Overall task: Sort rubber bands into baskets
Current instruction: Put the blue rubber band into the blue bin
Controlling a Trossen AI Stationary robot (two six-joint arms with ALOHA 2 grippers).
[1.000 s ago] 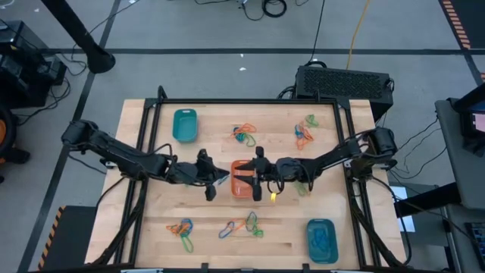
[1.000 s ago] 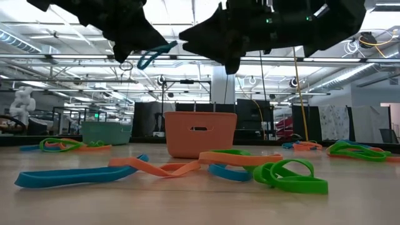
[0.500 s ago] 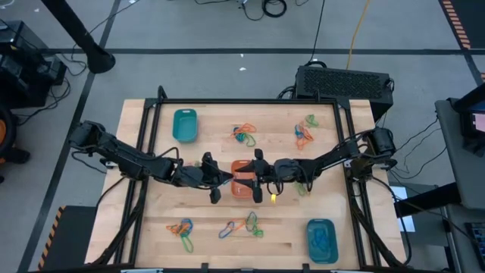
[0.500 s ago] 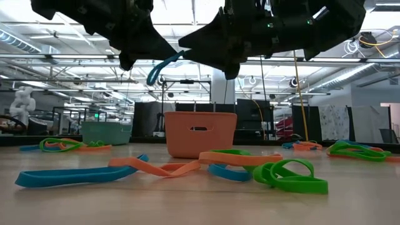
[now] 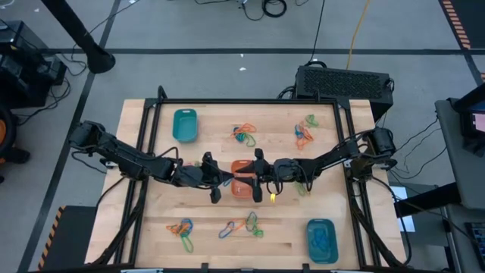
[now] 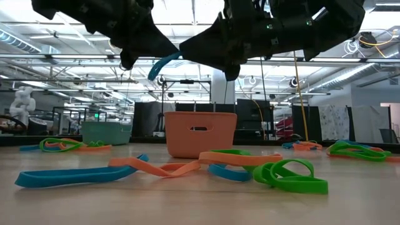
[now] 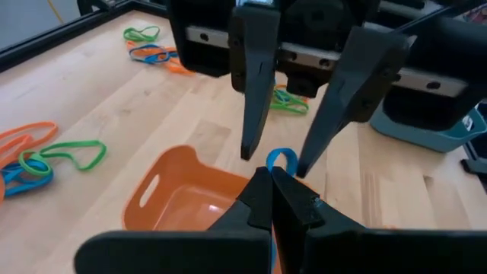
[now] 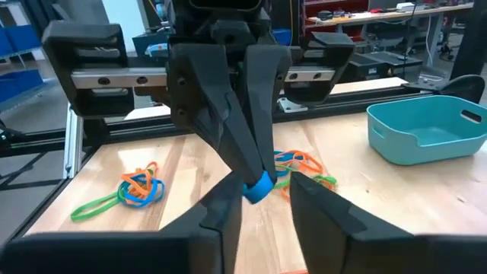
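Left claw (image 7: pixel 270 176) clamped on blue rubber band (image 7: pixel 280 159) above orange basket (image 7: pixel 185 205) at mid surface (image 5: pixel 204 227), right claw (image 7: pixel 283 148) fingers apart, straddling the band's free end.

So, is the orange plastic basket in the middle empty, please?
Empty as far as visible: the orange plastic basket shows a bare floor in the left wrist view.

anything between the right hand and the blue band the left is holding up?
Nothing visible. The left hand, shut on the blue rubber band, holds it above the orange basket. The right hand faces it with fingers either side of the band's loop, gap clear.
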